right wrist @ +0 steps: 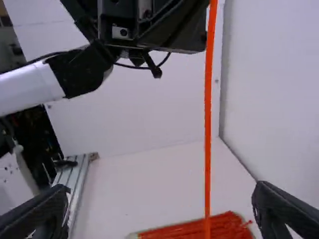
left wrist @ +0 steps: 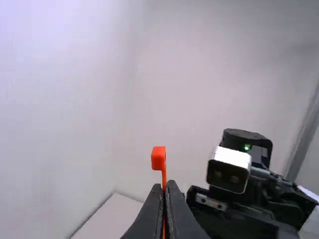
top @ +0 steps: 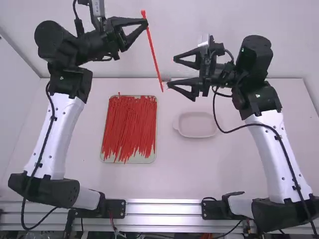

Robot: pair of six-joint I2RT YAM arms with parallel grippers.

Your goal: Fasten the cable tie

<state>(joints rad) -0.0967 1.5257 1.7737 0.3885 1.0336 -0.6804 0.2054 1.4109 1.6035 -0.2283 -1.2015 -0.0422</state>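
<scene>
The thin red plastic cable tie (top: 152, 52) hangs in the air above the far edge of the white table (top: 199, 169). Its long axis is close to upright. The square head (left wrist: 158, 157) is at the top, and the tail slants down toward the right arm's side. It is a single straight, stiff strip, narrow along its whole length, with a small blocky head.

The left gripper (top: 144, 22) has its two black fingers (left wrist: 152, 209) pressed together on the strip just below the head. Only the head sticks out past them.

The right gripper (top: 171, 72) is beside the tail end with its fingers (right wrist: 284, 211) spread wide. In the right wrist view the cable tie (right wrist: 207, 124) runs between them, nearer one finger and touching neither. In the high view the tail tip is just beside the lower finger.

Below the left gripper's hold, nothing touches the strip. The white back wall (top: 224, 20) stands behind both grippers.

Under the tie, a shallow rectangular tray (top: 128, 161) lies left of the middle of the table and holds a heap of loose red ties (top: 129, 127) laid lengthwise. A small white dish (top: 179, 125) sits near the tray's right edge, with a strip of bare table between them.
</scene>
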